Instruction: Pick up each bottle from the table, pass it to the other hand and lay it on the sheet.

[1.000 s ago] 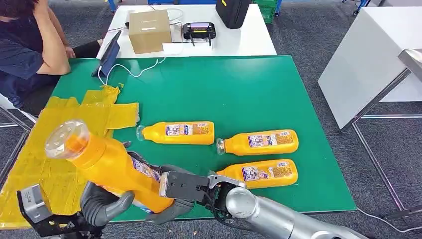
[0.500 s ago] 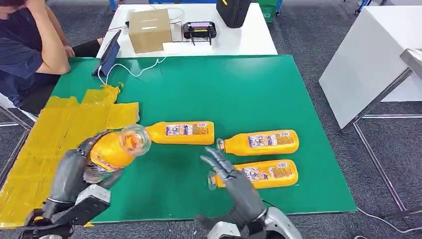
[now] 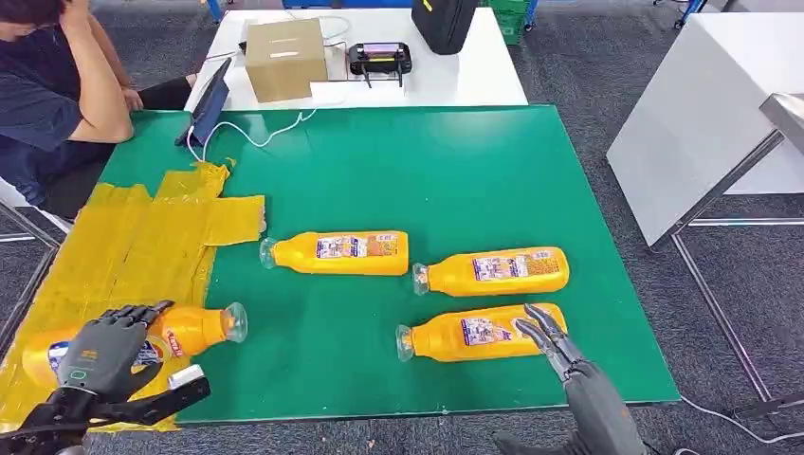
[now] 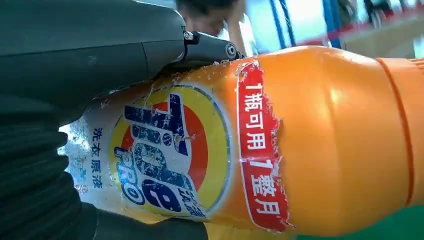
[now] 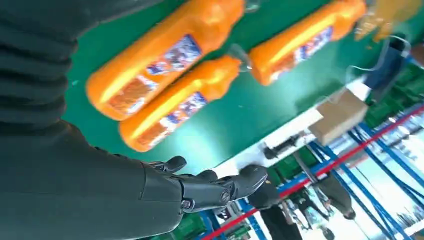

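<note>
Orange bottle (image 3: pixel 194 329) held on its side above the yellow sheet (image 3: pixel 142 246), left hand (image 3: pixel 104 349) wrapped over it.

Left hand grips the bottle's labelled body near the table's (image 3: pixel 455 161) front-left corner, cap end poking over the green mat (image 3: pixel 446 180). Right hand (image 3: pixel 559 353) hangs near the front edge with fingers spread and nothing in it, just beside the nearest of three more bottles (image 3: pixel 484 332) that lie on their sides mid-mat. A person (image 3: pixel 52 104) sits at the far-left corner, with a cardboard box (image 3: pixel 284 59) on the white table behind.
</note>
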